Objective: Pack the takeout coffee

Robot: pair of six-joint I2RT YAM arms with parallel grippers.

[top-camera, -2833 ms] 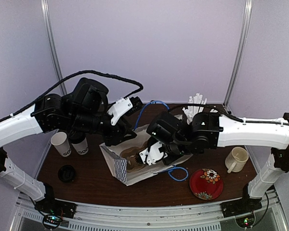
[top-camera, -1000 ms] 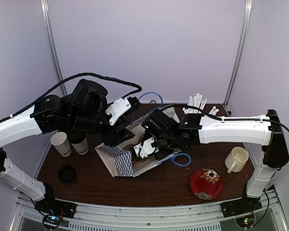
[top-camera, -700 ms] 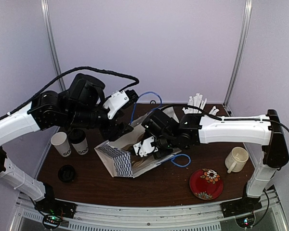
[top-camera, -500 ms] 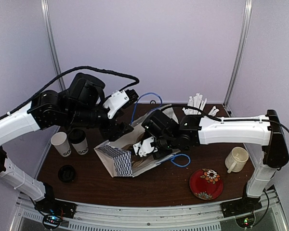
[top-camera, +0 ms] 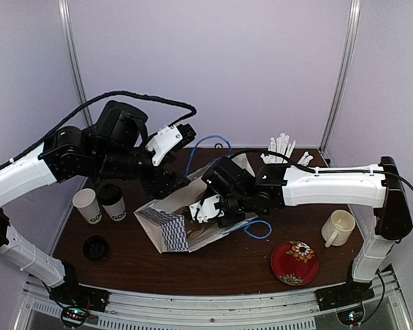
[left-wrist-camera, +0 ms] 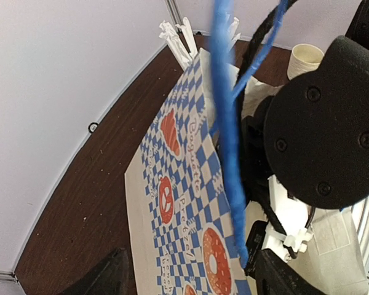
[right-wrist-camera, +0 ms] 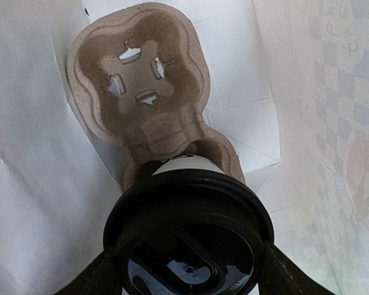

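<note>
1. The right tool (right-wrist-camera: 184, 273) is deep inside the paper bag (top-camera: 168, 232), which lies tipped over with its mouth open in the middle of the top view. Its two fingers press on opposite edges of a black lid, so it is holding a lidded cup (right-wrist-camera: 187, 227).
2. That cup fills the lower centre of the right wrist view, in or just over the near pocket of a cardboard carrier (right-wrist-camera: 138, 80) at the bottom of the bag. The far pocket, towards the upper left of that frame, is empty. The lid hides the cup's base, so I cannot tell whether it is fully seated.
3. The left tool (left-wrist-camera: 194, 278) is spread wide with nothing between its fingers. It hovers above the bag's blue checkered side and grips nothing.
4. Two cups are not yet packed. At the left of the top view an open cup (top-camera: 87, 205) and a dark-topped cup (top-camera: 114, 204) stand side by side on the desk (top-camera: 220, 268). A loose lid (top-camera: 95, 247) lies near them, towards the lower left.
5. By my reading, packing is early on. One cup is going into the carrier but has not been released, and one pocket is free for another cup.
</note>
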